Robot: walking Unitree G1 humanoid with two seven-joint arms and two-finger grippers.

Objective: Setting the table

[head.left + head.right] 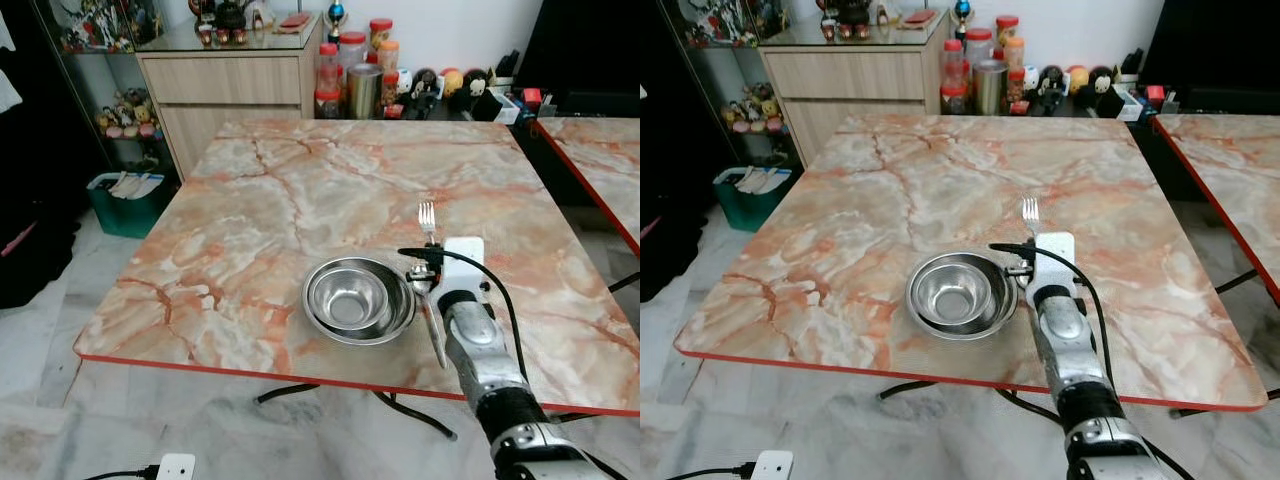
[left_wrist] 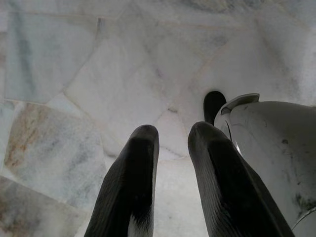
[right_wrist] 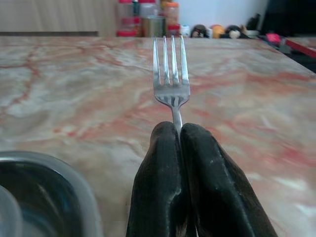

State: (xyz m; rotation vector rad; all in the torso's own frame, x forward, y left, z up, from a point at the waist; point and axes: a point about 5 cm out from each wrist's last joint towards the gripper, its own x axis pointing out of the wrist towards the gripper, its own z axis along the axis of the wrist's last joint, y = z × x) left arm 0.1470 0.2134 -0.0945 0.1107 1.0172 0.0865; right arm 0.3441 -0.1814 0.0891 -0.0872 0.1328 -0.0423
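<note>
**Steel bowls nested, fork pinched at the right**

Marble-patterned in orange and white with a red edge, the tabletop (image 1: pixel 300 200) takes up the middle of the head views. Near its front edge, slightly right of centre, sit the steel bowls (image 1: pixel 358 299): a smaller one nested inside a larger one, both upright, and the inner one looks empty.

Just right of the bowls the right pincer (image 3: pixel 180 143) reaches in from the lower right of the frame on its silver arm. Its two black fingers are clenched on the neck of a fork (image 3: pixel 171 74); in the right wrist view the tines stick out straight ahead past the fingertips, low above the marble. In the left eye view a spoon's handle runs back beside the arm toward the tabletop's front edge, and the fork head lies just beyond the bowls' rim, close to it but apart. The fork is lifted off the surface.

The left pincer (image 2: pixel 173 148) hangs over a pale marble floor (image 2: pixel 74 74), its fingers a little apart with nothing between them.

At the top of the frame, beyond the tabletop, stand red-lidded jars (image 1: pixel 340 65) with reddish and pale contents, a metal canister (image 1: pixel 364 90), and small figurines (image 1: pixel 450 82). A wooden cabinet (image 1: pixel 225 90) stands at upper left, with a green bin (image 1: pixel 128 200) holding papers below it.
</note>
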